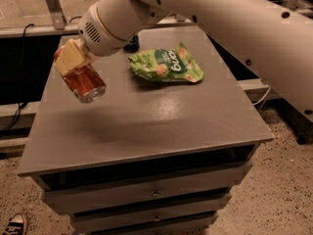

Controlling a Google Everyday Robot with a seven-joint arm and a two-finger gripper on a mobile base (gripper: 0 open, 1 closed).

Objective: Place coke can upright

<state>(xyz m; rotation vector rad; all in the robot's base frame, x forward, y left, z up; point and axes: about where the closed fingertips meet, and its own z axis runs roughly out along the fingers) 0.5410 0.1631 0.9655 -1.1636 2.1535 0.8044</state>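
Note:
The coke can [86, 83] is a red-orange drink can with a silver end. It hangs tilted in the air above the left part of the grey cabinet top [146, 126], its silver end pointing down and towards me. My gripper [73, 62] is shut on the coke can; its cream-coloured fingers [71, 57] clamp the can's upper part. The white arm reaches in from the upper right. The can's shadow falls on the top below it.
A green snack bag [166, 64] lies at the back middle of the top. A dark blue object [131, 45] shows partly behind the arm at the back. The cabinet has drawers [151, 192] below. A shoe [13, 225] is on the floor at lower left.

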